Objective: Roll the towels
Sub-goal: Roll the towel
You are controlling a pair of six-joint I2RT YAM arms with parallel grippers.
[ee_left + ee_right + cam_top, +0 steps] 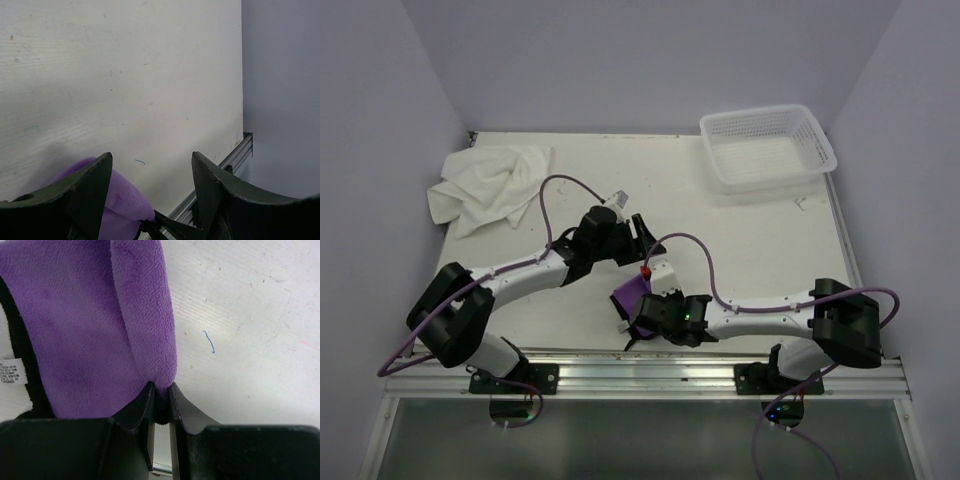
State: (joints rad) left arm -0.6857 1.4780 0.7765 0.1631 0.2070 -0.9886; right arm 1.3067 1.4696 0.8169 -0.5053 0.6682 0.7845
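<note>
The small purple towel [630, 296] with dark edging lies folded near the table's front edge. My right gripper [160, 392] is shut on the near edge of its folded part [95, 325]; in the top view this gripper [642, 318] sits right at the towel. My left gripper [642, 235] is open and empty, above the table just behind the purple towel, which shows at the lower left of its wrist view [117, 200]. The large white towel [485, 187] lies crumpled at the table's back left, apart from both grippers.
A white perforated plastic basket [767, 147] stands at the back right corner. A metal rail [650, 375] runs along the table's front edge. Purple cables loop off both arms.
</note>
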